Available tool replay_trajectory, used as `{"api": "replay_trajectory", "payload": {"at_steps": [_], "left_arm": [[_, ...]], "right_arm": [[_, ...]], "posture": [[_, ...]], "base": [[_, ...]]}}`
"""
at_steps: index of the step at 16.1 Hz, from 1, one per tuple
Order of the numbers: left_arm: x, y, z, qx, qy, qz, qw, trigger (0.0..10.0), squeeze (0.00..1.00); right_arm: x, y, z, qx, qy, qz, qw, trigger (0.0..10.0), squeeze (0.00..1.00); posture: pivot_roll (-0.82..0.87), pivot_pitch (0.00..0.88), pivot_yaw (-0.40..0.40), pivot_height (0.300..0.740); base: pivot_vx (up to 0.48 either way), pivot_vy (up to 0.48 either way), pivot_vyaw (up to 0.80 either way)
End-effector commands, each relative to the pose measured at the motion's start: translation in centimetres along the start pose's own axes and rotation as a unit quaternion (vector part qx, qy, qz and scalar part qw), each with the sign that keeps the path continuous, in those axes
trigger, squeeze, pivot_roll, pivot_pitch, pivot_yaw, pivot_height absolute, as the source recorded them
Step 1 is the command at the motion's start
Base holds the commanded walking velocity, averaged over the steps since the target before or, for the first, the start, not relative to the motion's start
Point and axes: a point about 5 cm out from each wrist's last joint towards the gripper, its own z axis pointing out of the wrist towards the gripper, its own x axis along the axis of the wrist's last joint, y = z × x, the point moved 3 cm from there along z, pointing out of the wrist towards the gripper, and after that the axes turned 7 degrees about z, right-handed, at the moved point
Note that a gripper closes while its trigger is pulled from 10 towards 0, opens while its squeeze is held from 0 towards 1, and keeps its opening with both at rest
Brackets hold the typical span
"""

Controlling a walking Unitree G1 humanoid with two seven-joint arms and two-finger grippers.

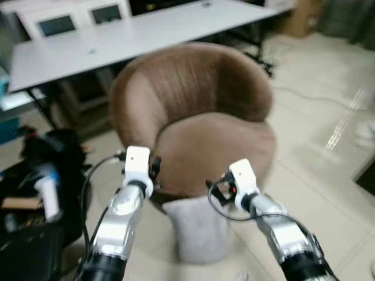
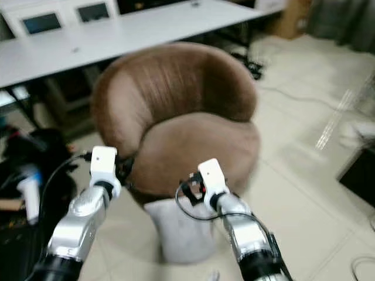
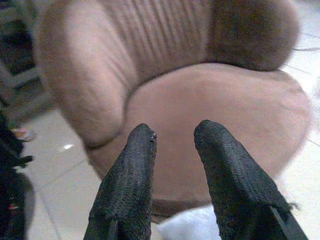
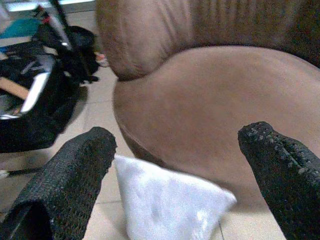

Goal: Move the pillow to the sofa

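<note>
A light grey pillow (image 1: 199, 231) stands on the tiled floor, leaning against the front of a round brown sofa chair (image 1: 211, 146). Both silver arms reach forward above the pillow toward the seat. In the left wrist view my left gripper (image 3: 175, 132) points at the seat cushion with a narrow gap between its fingers and nothing in it; a corner of the pillow (image 3: 192, 227) lies below it. My right gripper (image 4: 182, 140) is wide open, with the pillow (image 4: 165, 200) beneath the gap and not touching either finger.
A long white table (image 1: 146, 29) stands behind the chair. A black bag with loose items (image 1: 35, 193) lies on the floor to the left. Bare tiles (image 1: 328, 175) stretch out on the right, with a thin cable (image 1: 304, 96) farther back.
</note>
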Motion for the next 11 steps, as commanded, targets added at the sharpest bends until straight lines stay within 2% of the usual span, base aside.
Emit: {"api": "replay_trajectory", "payload": {"at_steps": [1, 6, 9, 11], "left_arm": [[-0.04, -1.41, -0.16, 0.021, -0.001, 0.012, 1.0, 10.0, 0.0], [-0.18, -1.46, -0.16, 0.02, -0.01, 0.008, 1.0, 10.0, 0.0], [-0.32, -1.2, -0.1, 0.018, -0.014, 0.015, 1.0, 10.0, 0.0], [-0.13, -1.22, -0.17, 0.018, -0.003, 0.009, 1.0, 10.0, 0.0]], "right_arm": [[0.98, -1.3, 0.52, 0.022, 0.015, -0.006, 1.0, 10.0, 0.0], [0.99, -1.48, 0.49, 0.025, 0.015, -0.009, 1.0, 10.0, 0.0], [1.0, -1.61, 0.47, 0.032, 0.015, -0.009, 0.999, 10.0, 0.0], [0.93, -1.73, 0.43, 0.035, 0.014, -0.011, 0.999, 10.0, 0.0]], "posture": [[-0.1, 0.0, 0.068, 0.74], [-0.1, 0.0, 0.071, 0.74], [-0.1, 0.0, 0.072, 0.74], [-0.1, 0.0, 0.072, 0.74]], "base": [[0.401, -0.24, 0.0], [0.0, 0.0, 0.0], [0.48, 0.0, 0.0], [0.176, 0.0, 0.0]]}}
